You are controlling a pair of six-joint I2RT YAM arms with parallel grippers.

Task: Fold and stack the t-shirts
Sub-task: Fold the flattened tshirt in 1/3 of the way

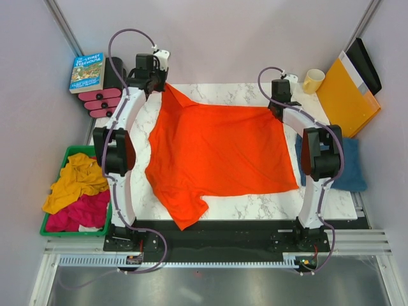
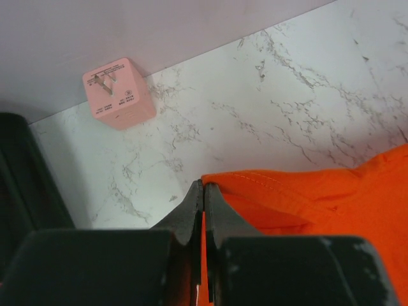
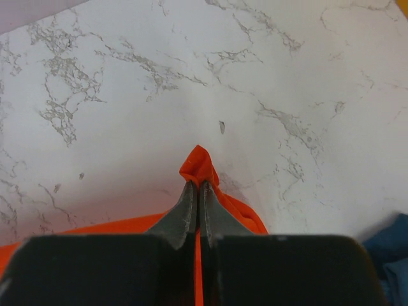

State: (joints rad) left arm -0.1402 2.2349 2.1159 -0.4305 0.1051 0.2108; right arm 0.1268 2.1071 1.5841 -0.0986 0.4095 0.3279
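A bright orange-red t-shirt [image 1: 217, 150] lies spread over the marble table [image 1: 223, 94], its near corner hanging off the front edge. My left gripper [image 1: 164, 84] is shut on the shirt's far left corner [image 2: 280, 191]. My right gripper [image 1: 276, 105] is shut on the far right corner, a small tuft of orange cloth [image 3: 199, 164] poking past the fingertips. A dark blue t-shirt [image 1: 349, 162] lies folded at the table's right edge, partly hidden by the right arm; a bit of it [image 3: 392, 245] shows in the right wrist view.
A green bin [image 1: 54, 223] of yellow and pink cloth sits at the left. A book [image 1: 87, 71] on pink blocks stands back left. A pink cube [image 2: 118, 93] rests by the back wall. A yellow mug [image 1: 313, 80] and an orange-yellow envelope [image 1: 344, 95] stand back right.
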